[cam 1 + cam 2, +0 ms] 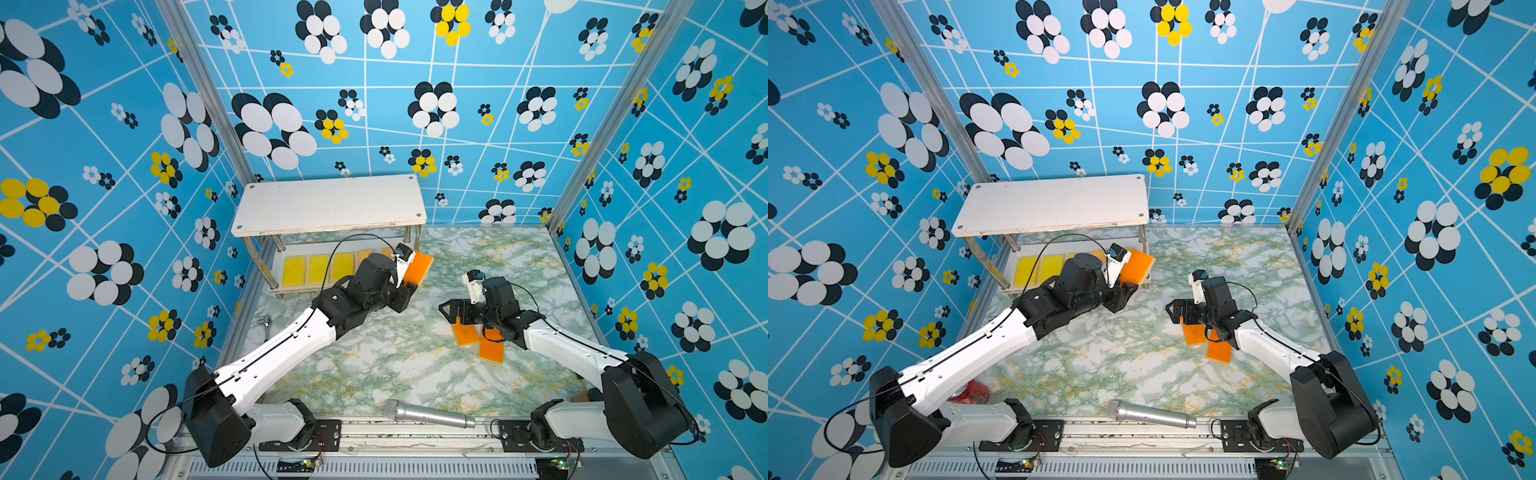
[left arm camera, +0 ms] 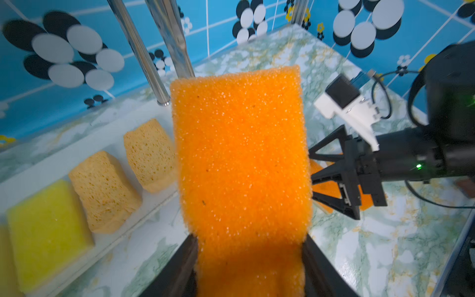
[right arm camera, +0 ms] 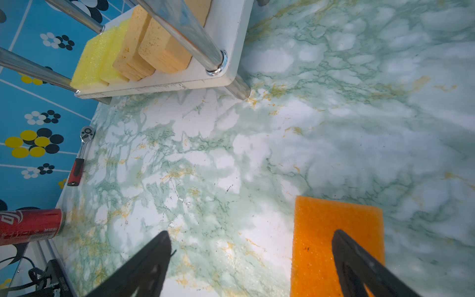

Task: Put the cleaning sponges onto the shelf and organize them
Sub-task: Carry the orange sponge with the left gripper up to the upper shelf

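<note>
- The left fingers [image 2: 180,270] are drawn in narrow and clamp the near end of the held orange sponge [image 2: 239,154], which sticks out in front of them, clear of the counter [image 1: 374,365].
- That sponge hangs just off the right end of the shelf [image 1: 328,203], well above its lower board [image 2: 64,159] and close to the chrome leg [image 2: 138,51].
- On the lower board, three yellow sponges [image 1: 318,268] fill the left part and two tan sponges [image 2: 102,190] sit to their right. The upper board is bare.
- The right fingers [image 3: 144,264] are spread wide and hold nothing. They hover well out from the shelf's right end, over one of the two loose orange sponges [image 1: 466,334] on the counter.
- Step in hand, as I judge it: set the held sponge down on the bare upper board.
- To do it well:
  - Bring the sponge in over the right end of the upper board.
  - Keep it flat and high enough to clear the edge of the upper board. Its free end is soft and may catch.
  - Steer clear of the leg on the way up.
  - Open only once the sponge rests on the board.
</note>
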Controlling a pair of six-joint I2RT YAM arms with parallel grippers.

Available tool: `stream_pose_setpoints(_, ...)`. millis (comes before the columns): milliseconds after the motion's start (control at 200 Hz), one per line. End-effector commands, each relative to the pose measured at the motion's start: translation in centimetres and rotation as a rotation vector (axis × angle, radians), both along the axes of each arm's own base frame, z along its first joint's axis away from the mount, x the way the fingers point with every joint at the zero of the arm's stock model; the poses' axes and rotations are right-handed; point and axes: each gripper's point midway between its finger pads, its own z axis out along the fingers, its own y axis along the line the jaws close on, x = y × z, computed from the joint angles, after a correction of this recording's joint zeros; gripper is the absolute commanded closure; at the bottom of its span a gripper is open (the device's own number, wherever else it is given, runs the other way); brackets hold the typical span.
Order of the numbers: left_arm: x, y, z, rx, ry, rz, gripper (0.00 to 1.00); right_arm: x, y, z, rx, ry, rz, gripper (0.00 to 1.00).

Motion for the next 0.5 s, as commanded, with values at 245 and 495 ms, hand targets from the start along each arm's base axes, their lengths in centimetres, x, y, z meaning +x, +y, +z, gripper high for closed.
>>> stream_pose_setpoints(245,0.0,0.5,10.5,-0.113,-0.217,-0.001,0.44,0.2,-0.1,-0.3,0.011,0.011,-0.01,0.01)
stream_pose_setpoints(495,2.7,2.6,16.5,-0.215,-0.338,0.125,0.44,0.2,0.0,-0.3,0.015,0.01,-0.008,0.01)
